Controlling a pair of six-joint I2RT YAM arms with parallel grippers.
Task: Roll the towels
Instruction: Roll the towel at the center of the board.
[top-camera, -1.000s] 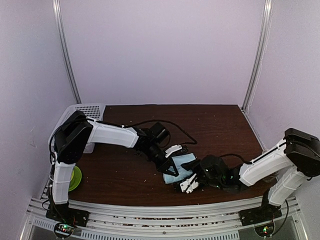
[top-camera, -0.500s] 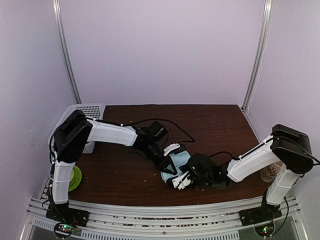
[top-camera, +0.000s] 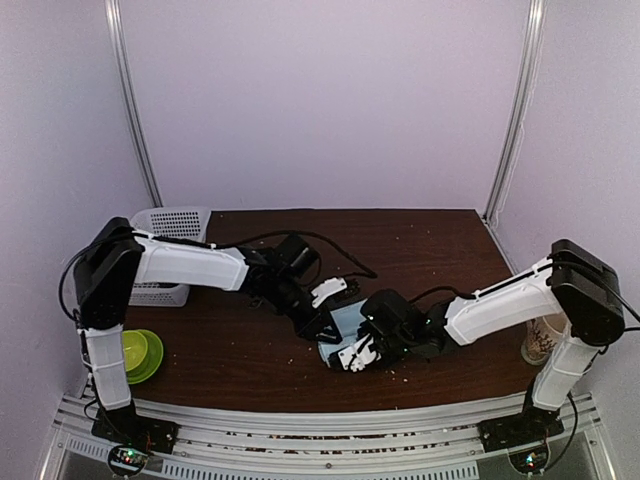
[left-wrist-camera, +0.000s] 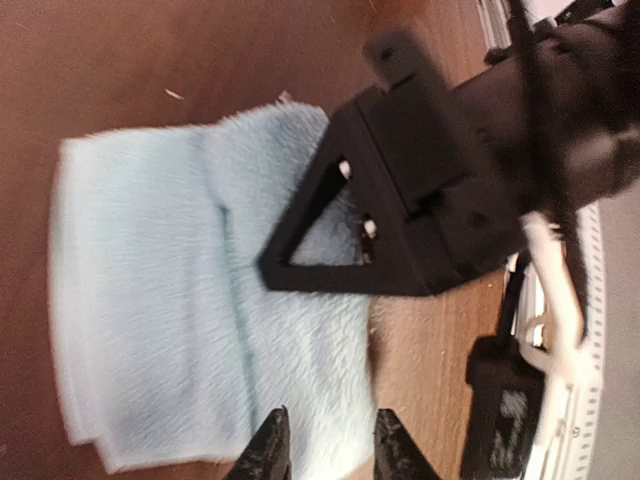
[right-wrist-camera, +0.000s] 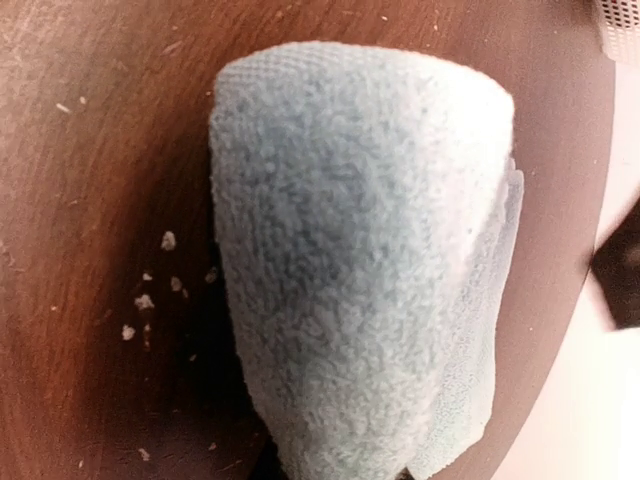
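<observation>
A single light-blue towel (top-camera: 346, 322) lies partly rolled near the table's front middle. The left wrist view shows it as a fuzzy pale bundle (left-wrist-camera: 170, 300) with a fold line down its length. My left gripper (top-camera: 322, 322) hovers at its left edge, its fingertips (left-wrist-camera: 270, 452) a little apart over the towel's border and holding nothing. My right gripper (top-camera: 353, 354) comes in from the right at the towel's near end. In the right wrist view the thick roll (right-wrist-camera: 350, 260) runs down between the jaws, which are closed on it and mostly hidden beneath it.
A white basket (top-camera: 165, 225) stands at the back left. A green bowl (top-camera: 140, 352) sits at the front left, and a cup (top-camera: 540, 340) at the front right edge. Crumbs (right-wrist-camera: 145, 300) dot the brown table (top-camera: 440, 250). A black cable (top-camera: 340, 250) loops behind the left gripper.
The left gripper has let go of the towel, opened slightly and drawn back leftward. The right gripper has come down onto the towel's near end and closed on it.
</observation>
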